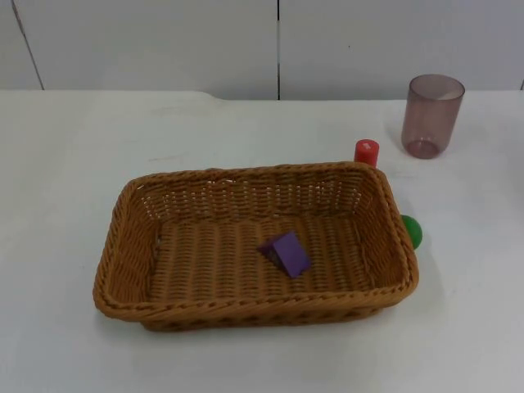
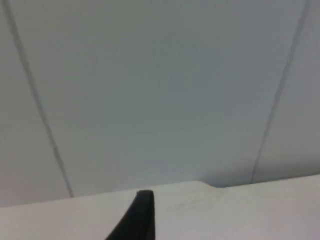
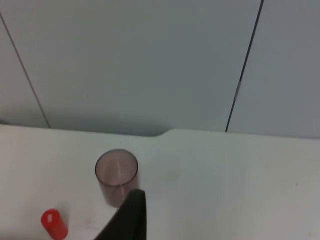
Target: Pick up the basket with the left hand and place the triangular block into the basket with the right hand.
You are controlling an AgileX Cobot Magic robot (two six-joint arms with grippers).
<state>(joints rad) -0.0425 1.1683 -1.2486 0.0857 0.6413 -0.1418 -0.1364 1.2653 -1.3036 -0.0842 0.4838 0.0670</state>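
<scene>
Top view: the basket (image 1: 155, 270) is sitting on the table (image 1: 65, 164), with the purple triangular block (image 1: 287, 253) lying inside it, right of centre. A red cylinder (image 1: 366, 151) is behind its back right corner and a green ball (image 1: 412, 231) is by its right side; a cup (image 1: 431, 115) is standing well apart. The left gripper (image 2: 142, 217) and right gripper (image 3: 131, 215) are facing the wall (image 2: 160, 90); I cannot tell how either is set.

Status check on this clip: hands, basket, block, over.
Left hand and right hand both back at the near side, holding nothing. Purple triangular block lies inside basket. Basket on table.
</scene>
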